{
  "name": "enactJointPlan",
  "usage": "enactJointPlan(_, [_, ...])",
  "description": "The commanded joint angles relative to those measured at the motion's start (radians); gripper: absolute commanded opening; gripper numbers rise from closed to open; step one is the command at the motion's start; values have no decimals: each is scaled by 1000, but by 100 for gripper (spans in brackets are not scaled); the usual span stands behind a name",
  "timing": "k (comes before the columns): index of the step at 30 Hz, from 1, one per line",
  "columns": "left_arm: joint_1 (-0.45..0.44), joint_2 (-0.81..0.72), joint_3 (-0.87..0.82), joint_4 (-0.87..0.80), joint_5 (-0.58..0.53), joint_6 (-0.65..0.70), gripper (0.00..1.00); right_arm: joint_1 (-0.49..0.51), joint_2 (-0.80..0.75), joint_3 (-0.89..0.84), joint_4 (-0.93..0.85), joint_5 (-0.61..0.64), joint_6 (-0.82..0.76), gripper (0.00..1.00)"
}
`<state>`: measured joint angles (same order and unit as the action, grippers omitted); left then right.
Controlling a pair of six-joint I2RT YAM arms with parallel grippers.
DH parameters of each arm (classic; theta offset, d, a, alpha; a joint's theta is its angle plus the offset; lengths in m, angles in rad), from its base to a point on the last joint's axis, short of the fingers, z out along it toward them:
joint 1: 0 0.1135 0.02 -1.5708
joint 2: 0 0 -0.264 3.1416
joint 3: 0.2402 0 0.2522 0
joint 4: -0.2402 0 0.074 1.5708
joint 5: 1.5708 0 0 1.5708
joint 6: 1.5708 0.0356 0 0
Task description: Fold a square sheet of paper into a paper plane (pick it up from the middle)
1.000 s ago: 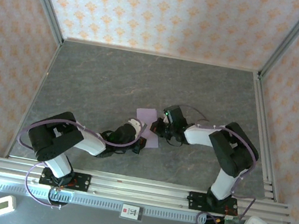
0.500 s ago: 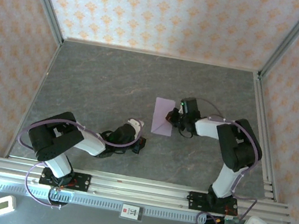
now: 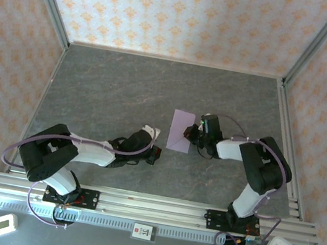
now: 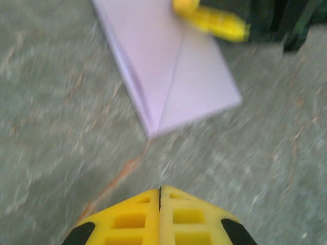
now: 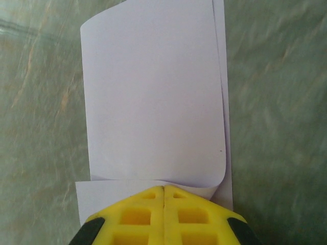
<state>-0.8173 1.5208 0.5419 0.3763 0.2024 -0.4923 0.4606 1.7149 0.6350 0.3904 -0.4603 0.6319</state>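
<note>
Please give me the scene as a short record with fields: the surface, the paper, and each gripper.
Surface: grey table
Paper: lilac sheet of paper, folded over itself and lying on the table, one flap corner slightly curled
Left gripper: shut, holding nothing, apart from the paper
Right gripper: shut, tips over the paper's edge nearest to it
Progress: not yet a plane shape

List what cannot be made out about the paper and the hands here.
- Right wrist view: the right hand covers the near edge of the paper; whether it is pinched or merely pressed is unclear.
- Left wrist view: motion blur softens the paper's layers; the frame's top edge cuts off its far end.
- Top view: the folds are too small.
</note>
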Motion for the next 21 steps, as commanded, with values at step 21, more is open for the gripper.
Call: enactJointPlan(21, [51, 184, 129, 16, 40, 73, 0, 145, -141, -117, -96, 23, 121, 0])
